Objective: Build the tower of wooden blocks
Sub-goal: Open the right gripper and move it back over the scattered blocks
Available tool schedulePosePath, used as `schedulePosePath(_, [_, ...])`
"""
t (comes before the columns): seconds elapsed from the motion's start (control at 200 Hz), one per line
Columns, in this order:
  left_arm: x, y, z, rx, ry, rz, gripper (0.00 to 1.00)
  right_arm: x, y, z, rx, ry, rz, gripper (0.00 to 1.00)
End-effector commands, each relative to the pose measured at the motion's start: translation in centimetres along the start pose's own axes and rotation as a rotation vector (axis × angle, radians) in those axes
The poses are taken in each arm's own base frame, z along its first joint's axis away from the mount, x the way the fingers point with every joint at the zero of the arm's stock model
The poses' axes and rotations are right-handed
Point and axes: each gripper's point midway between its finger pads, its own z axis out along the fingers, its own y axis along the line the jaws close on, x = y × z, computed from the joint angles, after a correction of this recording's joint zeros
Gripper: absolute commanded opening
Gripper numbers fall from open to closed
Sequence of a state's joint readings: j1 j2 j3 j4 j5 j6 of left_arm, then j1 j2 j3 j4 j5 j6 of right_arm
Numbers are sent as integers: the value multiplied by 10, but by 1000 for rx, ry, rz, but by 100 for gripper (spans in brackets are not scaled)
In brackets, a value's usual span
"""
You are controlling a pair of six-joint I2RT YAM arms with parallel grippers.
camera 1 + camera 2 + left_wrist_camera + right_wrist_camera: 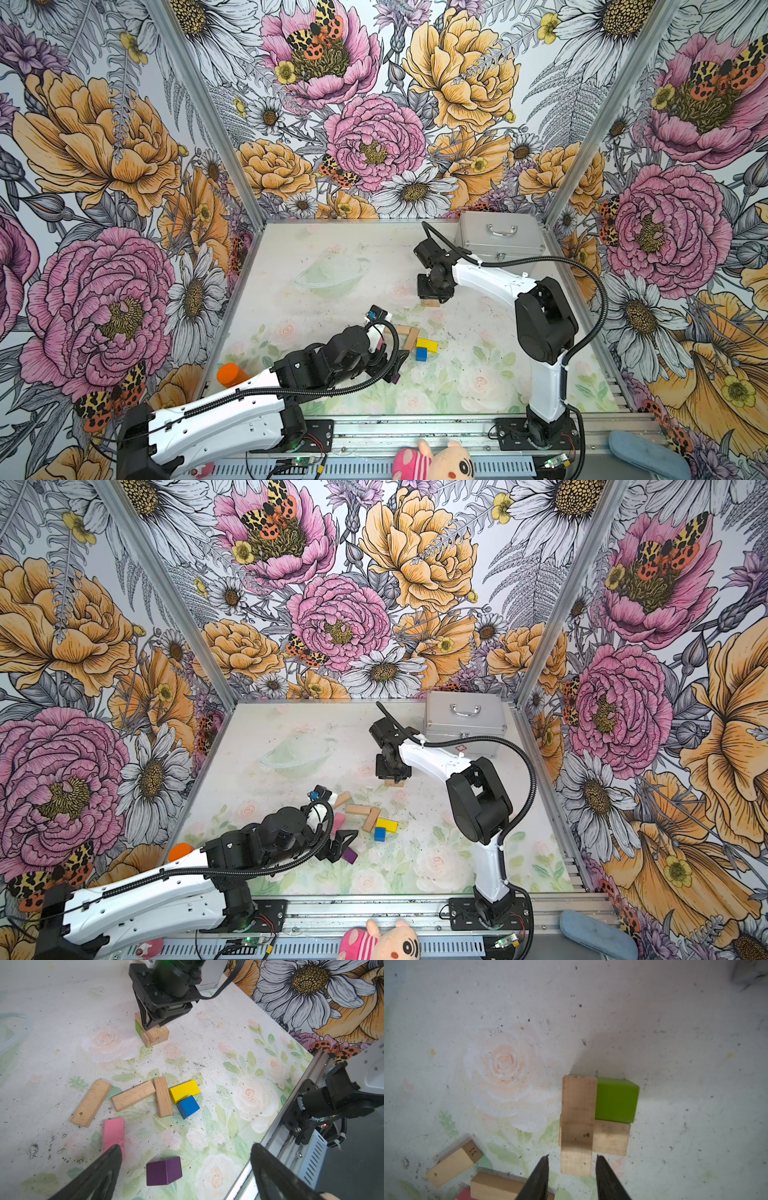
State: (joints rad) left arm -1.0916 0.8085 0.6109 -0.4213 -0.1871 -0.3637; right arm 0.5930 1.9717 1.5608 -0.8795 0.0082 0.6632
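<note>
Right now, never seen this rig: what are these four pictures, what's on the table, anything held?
Two robot arms with two-finger grippers stand at a flowery table. Both top views look down on the whole scene; the other two pictures come from cameras on each arm's wrist. The right gripper hangs over the started tower: a plain tan bar laid across a green block and a tan block. Its jaws stand just clear of the bar, so nothing is held. The left gripper is open and empty over a purple cube. Loose nearby: three tan bars, a yellow block, blue cube, pink bar. A silver metal case sits at the back.
</note>
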Motion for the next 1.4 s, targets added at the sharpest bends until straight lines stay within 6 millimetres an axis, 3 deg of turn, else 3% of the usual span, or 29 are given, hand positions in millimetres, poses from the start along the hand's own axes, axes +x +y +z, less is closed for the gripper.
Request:
schedulePosePath(0.0, [0, 8, -3, -42, -18, -7, 98, -2, -1, -27, 1, -56, -2, 43])
schedulePosePath(0.145, [0, 9, -5, -48, -19, -25, 98, 2, 7, -45, -13, -95, -34, 52])
schedulePosePath(0.3, [5, 16, -10, -62, -27, -76, 98, 11, 33, -64, -53, -130, -133, 59])
schedulePosePath(0.475, [14, 32, -22, -108, -47, -170, 97, 20, 57, -74, -88, -146, -204, 60])
schedulePosePath(0.61, [20, 39, -33, -104, -79, -248, 97, 33, 57, -66, -83, -116, -197, 59])
schedulePosePath(0.796, [27, 42, -39, -84, -98, -305, 96, 53, 38, -48, -5, -86, -115, 56])
schedulePosePath(1.036, [31, 42, -37, -91, -91, -300, 96, 102, 64, -23, 27, -37, -147, 51])
schedulePosePath(1.211, [31, 40, -38, -82, -91, -285, 96, 112, 70, -16, 40, -32, -135, 49])
schedulePosePath(1.391, [33, 41, -38, -75, -96, -276, 96, 118, 63, -10, 66, -20, -109, 48])
